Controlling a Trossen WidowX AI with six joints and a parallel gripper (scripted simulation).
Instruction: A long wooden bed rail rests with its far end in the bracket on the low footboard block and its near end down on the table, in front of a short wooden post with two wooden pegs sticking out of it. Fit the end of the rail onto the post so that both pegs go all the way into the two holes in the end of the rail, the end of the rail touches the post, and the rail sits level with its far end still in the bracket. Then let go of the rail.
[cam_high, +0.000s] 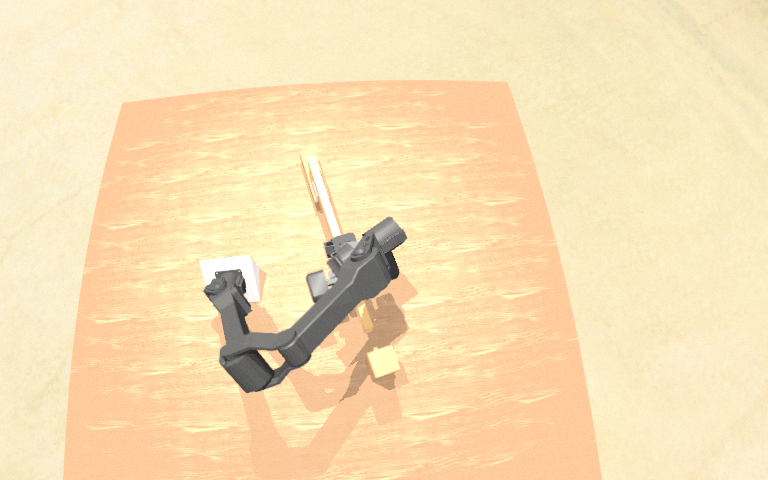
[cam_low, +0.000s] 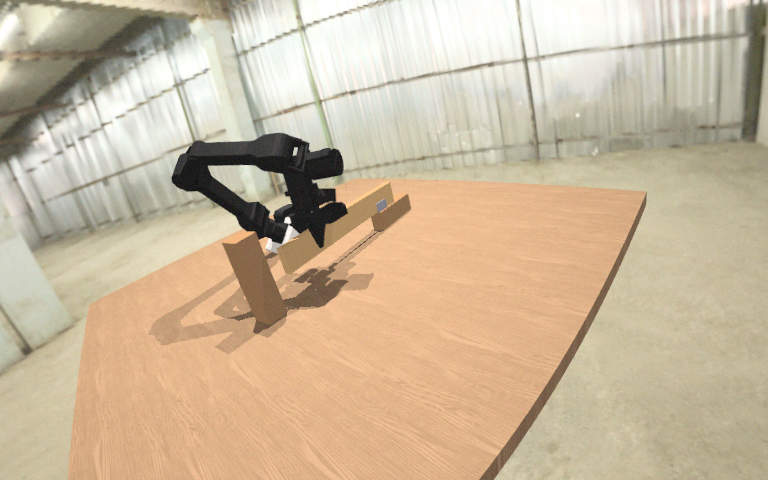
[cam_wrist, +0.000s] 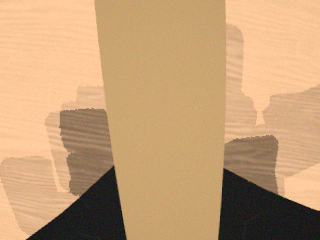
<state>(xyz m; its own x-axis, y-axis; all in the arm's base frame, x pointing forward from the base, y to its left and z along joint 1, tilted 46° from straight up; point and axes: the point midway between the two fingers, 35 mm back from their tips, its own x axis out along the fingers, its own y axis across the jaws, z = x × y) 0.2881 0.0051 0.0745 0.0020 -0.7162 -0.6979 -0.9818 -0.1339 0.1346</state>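
The long tan rail (cam_high: 325, 198) (cam_low: 362, 210) (cam_wrist: 162, 100) is held with its near end clear of the table. Its far end is at the grey bracket (cam_low: 381, 205) on the low footboard block (cam_low: 394, 213); how it seats there is too small to tell. My gripper (cam_low: 321, 240) (cam_wrist: 157, 165) is shut on the rail, a finger on each side, closer to its near end. The wooden post (cam_high: 384, 362) (cam_low: 257, 283) stands beyond that near end, with a visible gap between them. The pegs and the rail's holes are not visible. Exact levelness is unclear.
The wooden table (cam_high: 464, 169) (cam_low: 453, 339) carries everything. The white arm base block (cam_high: 253, 277) is left of the rail in the top view. The arm's links arch over the table between base and rail, and their shadows fall around the post.
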